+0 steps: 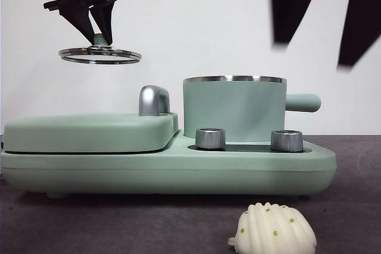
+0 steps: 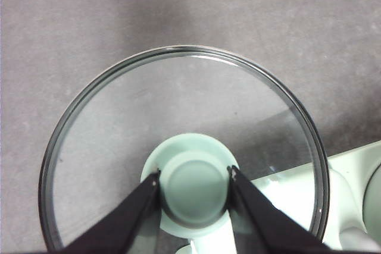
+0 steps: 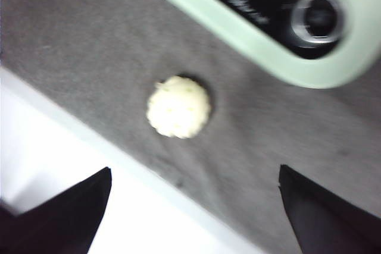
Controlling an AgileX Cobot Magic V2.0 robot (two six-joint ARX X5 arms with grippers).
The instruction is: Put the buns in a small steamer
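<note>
In the front view, the left pincer (image 1: 100, 38) hangs high above the flat mint-green griddle section (image 1: 89, 132), its two black jaws clamped on the green knob of a round glass lid with a steel rim (image 1: 100, 56). The lid is held level in the air, well apart from the small mint-green round steamer pot with a steel rim and stubby side handle (image 1: 235, 108), which stands uncovered on the mint-green cooker base (image 1: 166, 173) off to the pincer's side. Two steel dials (image 1: 210, 138) sit in front of the pot. A ridged, shell-shaped white bun with small green flecks (image 1: 272, 230) lies on the dark grey table (image 1: 119, 224) in front of the base. Two blurred black shapes at the top corner are the right arm; this view does not show its jaws clearly.

The left wrist view alone shows the grip: the left pincer (image 2: 195, 182) closes on both sides of the knob, and the lid (image 2: 119, 123) is clear glass, with the table (image 2: 89, 22) seen through it and a corner of the base just beside its rim.

The right wrist view alone shows the right pincer (image 3: 193, 185) with jaws spread wide and holding nothing, above the table's edge. The flecked bun (image 3: 178, 106) lies ahead of it on the table (image 3: 89, 46), near the base (image 3: 262, 46) but not touching it. The picture is blurred. Only this one bun is in view.
</note>
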